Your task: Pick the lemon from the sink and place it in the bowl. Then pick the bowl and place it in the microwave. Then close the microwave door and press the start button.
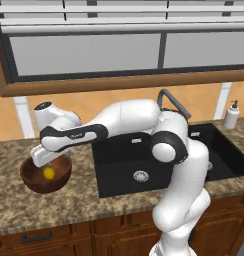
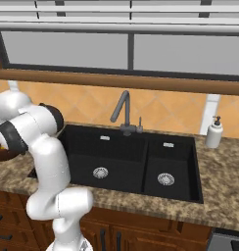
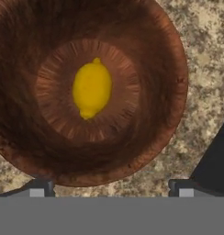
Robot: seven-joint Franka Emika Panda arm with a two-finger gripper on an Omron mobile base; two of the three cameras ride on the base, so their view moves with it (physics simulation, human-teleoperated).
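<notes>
The yellow lemon [image 3: 92,88] lies loose on the bottom of the reddish-brown wooden bowl [image 3: 155,69]. The bowl [image 1: 36,181] stands on the granite counter to the left of the black sink [image 1: 124,160], with the lemon [image 1: 49,173] showing inside it. My gripper [image 1: 48,162] hangs just above the bowl's mouth, pointing down. In the hand view the gripper [image 3: 110,190] is open, its fingertips [image 3: 38,189] spread wide near the bowl's rim with nothing between them. The microwave and its door are out of view.
The double-basin sink [image 2: 116,157] has a grey gooseneck faucet [image 2: 120,110] behind it. A white soap dispenser [image 2: 214,133] stands at the back right. The granite counter [image 1: 69,202] runs along the front above wooden drawers. A wide window sits over the tiled wall.
</notes>
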